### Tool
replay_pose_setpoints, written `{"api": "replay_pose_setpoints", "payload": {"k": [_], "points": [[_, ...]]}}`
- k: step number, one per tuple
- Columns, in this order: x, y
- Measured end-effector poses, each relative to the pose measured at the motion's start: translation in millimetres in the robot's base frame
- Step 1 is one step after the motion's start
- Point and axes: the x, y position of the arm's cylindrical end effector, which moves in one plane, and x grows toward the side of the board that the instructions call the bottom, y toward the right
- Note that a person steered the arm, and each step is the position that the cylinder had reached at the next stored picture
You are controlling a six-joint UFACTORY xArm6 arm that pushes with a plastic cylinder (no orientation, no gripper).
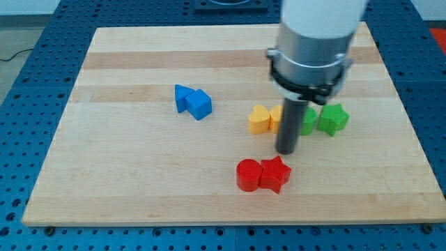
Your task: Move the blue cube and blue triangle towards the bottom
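The blue cube (199,104) and the blue triangle (182,97) sit touching each other left of the board's middle, the triangle at the cube's upper left. My tip (286,150) is well to their right, just above the red star (275,173) and below the yellow blocks.
A red cylinder (248,174) touches the red star near the view's bottom. A yellow heart (259,119) and another yellow block (276,115) lie left of the rod. A green block (307,120) and a green star (333,118) lie right of it. The wooden board (125,181) lies on a blue pegboard table.
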Motion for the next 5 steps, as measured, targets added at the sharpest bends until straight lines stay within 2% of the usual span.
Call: {"api": "replay_pose_setpoints", "payload": {"k": [2,3,4,5], "points": [[-0.7,-76.0],[-22.7,-96.7],[-52.1,-100.1],[-63.1,-97.9]]}}
